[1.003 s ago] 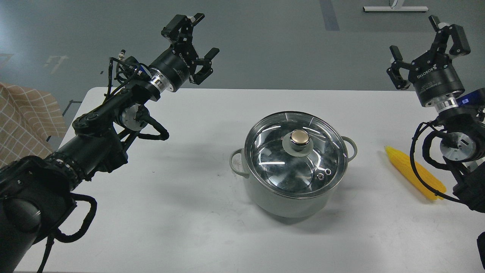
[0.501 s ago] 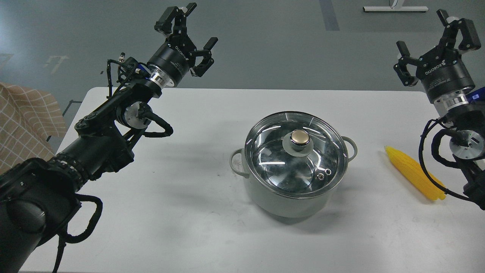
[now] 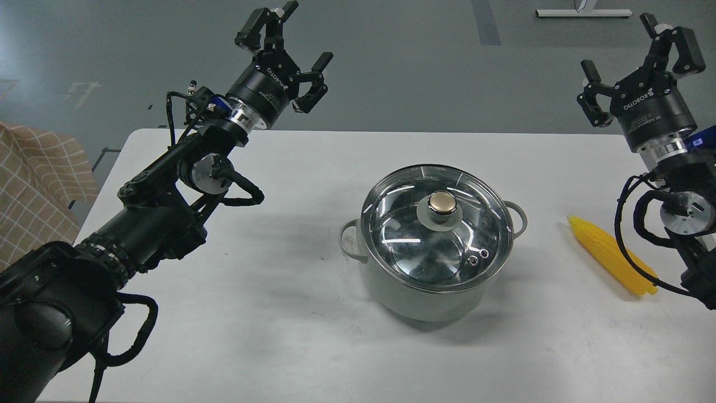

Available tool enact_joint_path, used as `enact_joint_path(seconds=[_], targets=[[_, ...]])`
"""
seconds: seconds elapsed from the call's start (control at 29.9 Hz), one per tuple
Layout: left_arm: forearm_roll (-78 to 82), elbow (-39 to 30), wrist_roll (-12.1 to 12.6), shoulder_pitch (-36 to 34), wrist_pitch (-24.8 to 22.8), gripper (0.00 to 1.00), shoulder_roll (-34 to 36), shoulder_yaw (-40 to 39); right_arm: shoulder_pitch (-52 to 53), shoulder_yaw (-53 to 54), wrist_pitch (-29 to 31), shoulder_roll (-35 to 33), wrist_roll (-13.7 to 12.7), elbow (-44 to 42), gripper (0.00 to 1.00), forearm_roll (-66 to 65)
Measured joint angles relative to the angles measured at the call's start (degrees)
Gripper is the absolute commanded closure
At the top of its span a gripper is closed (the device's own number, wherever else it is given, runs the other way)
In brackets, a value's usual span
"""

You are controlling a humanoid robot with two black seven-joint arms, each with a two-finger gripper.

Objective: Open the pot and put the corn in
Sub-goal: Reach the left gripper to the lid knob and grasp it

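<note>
The pale grey-green pot (image 3: 425,294) stands in the middle of the white table (image 3: 279,313). Its glass lid (image 3: 403,229) with a brass-coloured knob (image 3: 442,202) sits closed on it. The yellow corn cob (image 3: 612,256) lies on the table to the pot's right, partly behind my right arm's cables. My left gripper (image 3: 293,39) is open and empty, raised beyond the table's far left edge. My right gripper (image 3: 632,53) is open and empty, raised above the far right corner, well above the corn.
A beige checked cloth (image 3: 33,179) lies off the table's left side. Grey floor lies beyond the far edge. A white frame base (image 3: 582,12) stands on the floor at the top right.
My left gripper moved up and turned slightly. My right gripper rose and shifted slightly. Pot, lid and corn have not moved.
</note>
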Motion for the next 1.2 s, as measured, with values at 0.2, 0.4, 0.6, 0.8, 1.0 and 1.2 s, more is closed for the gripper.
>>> enact_joint_path(seconds=[0.2,0.4,0.6,0.8,1.0,1.2], targets=[[1.01,-0.04,0.00,-1.04,0.00,0.02,1.08,1.02,0.00,0.09,0.00,-0.29,0.00,0.00,0.00,0.00],[10.17,-2.51,-0.11,-8.20,0.00,0.02,5.45,3.98,-0.08,0.01,0.00,-0.39,0.00,-0.24,0.00,-0.07],[28.71,-17.82,-0.18,-10.92,-0.04,0.02,9.95,4.41,-0.21,-0.07,0.00,-0.42,0.02,-0.59,0.00,-0.18],[53.40,-33.11,-0.35,-10.33,2.97,0.02,11.02,4.89,-0.68,-0.08,-0.91,-1.33,0.02,-0.40,0.00,-0.18],[81.12,-37.45,-0.46,-10.05,7.70,0.02,9.15,9.01,-1.51,-0.08,-1.01,-2.11,0.02,-0.09,0.00,-0.09],[94.56,-37.44,-0.93,-10.35,12.16,0.02,6.89,17.78,-1.54,-0.08,-1.01,-2.14,0.02,0.02,0.00,-0.09]])
